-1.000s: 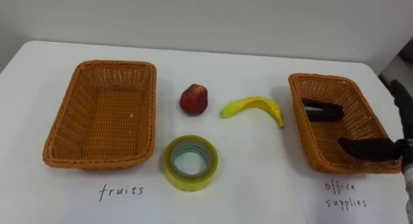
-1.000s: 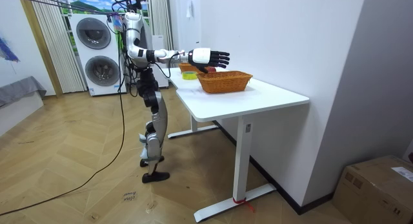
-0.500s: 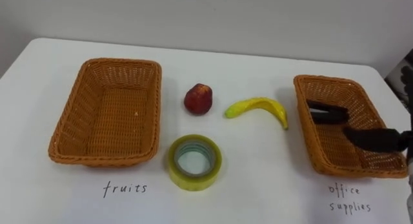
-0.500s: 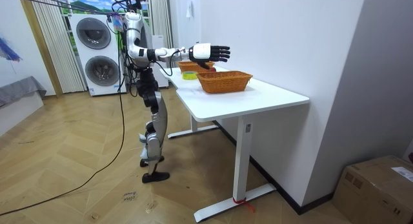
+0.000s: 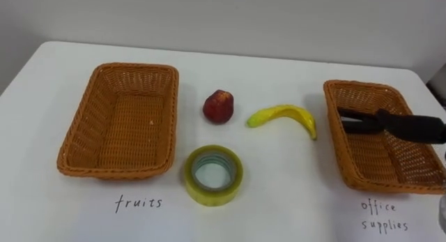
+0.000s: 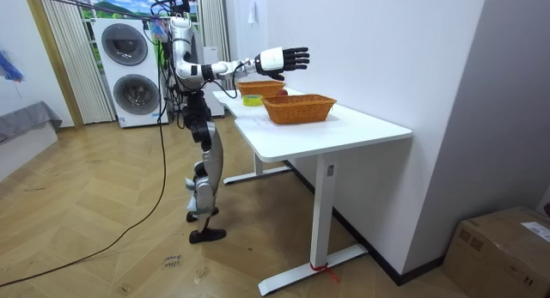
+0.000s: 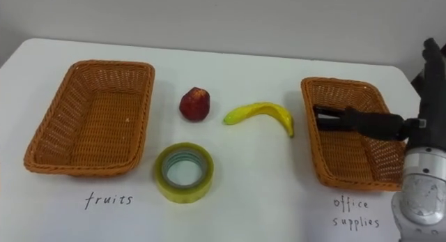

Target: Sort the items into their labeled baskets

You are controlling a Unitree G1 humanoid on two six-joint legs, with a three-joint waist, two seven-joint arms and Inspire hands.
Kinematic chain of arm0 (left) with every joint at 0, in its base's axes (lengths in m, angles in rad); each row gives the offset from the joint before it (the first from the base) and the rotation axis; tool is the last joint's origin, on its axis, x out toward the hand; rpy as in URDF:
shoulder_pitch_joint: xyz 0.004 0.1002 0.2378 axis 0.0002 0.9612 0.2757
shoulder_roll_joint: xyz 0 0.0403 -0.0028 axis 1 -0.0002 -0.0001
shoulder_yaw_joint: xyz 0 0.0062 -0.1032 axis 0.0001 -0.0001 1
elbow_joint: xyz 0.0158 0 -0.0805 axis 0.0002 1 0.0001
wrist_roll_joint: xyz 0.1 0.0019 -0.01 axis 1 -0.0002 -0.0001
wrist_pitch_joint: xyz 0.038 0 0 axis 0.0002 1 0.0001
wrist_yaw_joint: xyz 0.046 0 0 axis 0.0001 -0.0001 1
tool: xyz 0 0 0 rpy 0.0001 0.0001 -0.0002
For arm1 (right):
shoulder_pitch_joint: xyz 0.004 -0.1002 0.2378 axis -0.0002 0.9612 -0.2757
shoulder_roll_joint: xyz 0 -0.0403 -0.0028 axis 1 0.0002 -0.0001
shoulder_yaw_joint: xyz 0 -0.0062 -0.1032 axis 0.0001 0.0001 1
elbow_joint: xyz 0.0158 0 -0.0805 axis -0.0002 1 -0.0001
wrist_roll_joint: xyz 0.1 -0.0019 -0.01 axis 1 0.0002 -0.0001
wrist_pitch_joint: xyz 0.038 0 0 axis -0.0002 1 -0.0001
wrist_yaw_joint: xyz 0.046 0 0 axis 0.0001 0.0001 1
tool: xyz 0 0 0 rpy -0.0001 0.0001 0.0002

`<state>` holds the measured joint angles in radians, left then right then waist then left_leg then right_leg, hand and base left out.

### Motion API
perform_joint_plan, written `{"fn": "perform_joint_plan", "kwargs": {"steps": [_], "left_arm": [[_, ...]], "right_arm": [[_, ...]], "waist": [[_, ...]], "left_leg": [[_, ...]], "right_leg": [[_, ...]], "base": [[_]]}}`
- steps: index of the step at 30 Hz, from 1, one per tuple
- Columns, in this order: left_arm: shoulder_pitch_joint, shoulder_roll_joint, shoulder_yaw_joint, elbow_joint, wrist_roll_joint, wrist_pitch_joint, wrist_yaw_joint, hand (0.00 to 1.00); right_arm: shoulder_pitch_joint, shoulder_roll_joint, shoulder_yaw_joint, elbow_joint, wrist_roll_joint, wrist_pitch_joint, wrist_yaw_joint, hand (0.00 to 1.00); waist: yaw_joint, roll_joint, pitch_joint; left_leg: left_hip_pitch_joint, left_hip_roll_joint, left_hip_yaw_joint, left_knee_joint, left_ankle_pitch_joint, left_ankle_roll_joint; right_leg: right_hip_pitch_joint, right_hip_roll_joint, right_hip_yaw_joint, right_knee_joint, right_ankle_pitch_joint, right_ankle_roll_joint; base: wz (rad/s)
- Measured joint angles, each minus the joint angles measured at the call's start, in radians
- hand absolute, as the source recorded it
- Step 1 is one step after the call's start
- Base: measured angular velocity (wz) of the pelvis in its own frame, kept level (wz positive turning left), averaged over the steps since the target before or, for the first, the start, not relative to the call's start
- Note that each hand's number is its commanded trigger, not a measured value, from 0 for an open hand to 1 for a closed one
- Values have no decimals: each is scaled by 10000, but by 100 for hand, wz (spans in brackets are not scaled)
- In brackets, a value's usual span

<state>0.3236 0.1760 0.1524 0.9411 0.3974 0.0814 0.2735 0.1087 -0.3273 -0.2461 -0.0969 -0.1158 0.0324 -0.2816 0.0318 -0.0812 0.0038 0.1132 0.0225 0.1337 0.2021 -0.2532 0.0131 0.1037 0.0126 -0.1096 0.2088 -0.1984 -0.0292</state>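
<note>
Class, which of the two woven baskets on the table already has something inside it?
The brown wicker basket on the robot's right: a dark object lies in it, while the left wicker basket is empty.

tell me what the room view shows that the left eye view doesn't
The room view adds the robot standing by the table, stacked washers behind it and a box on the floor. The left eye view adds the written labels, the banana and a black item in the right basket. Both have the table, the left basket, that right basket and the open right hand.
</note>
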Motion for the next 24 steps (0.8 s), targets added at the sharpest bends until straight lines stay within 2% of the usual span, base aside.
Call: {"fn": "perform_joint_plan", "kwargs": {"steps": [9,17,24], "left_arm": [[-222,-21,-11,13,69,35,3,0],[-130,-15,-194,26,79,209,-56,0],[-226,-24,-653,304,61,302,-220,0]], "right_arm": [[-116,19,824,-588,303,-11,-82,0],[-125,40,1216,-570,849,-4,643,0],[-210,80,2042,-400,2214,47,1167,0]], "waist": [[40,20,-6],[68,313,6],[207,270,7]], "left_leg": [[24,2,-78,86,-2,4],[24,-14,-214,175,-3,6],[-12,-25,-308,280,-1,0]], "right_leg": [[131,-99,-226,-35,0,0],[236,-114,-369,-47,-2,3],[291,-139,-461,-67,-14,-2]], "base": [[3],[4],[3]]}}
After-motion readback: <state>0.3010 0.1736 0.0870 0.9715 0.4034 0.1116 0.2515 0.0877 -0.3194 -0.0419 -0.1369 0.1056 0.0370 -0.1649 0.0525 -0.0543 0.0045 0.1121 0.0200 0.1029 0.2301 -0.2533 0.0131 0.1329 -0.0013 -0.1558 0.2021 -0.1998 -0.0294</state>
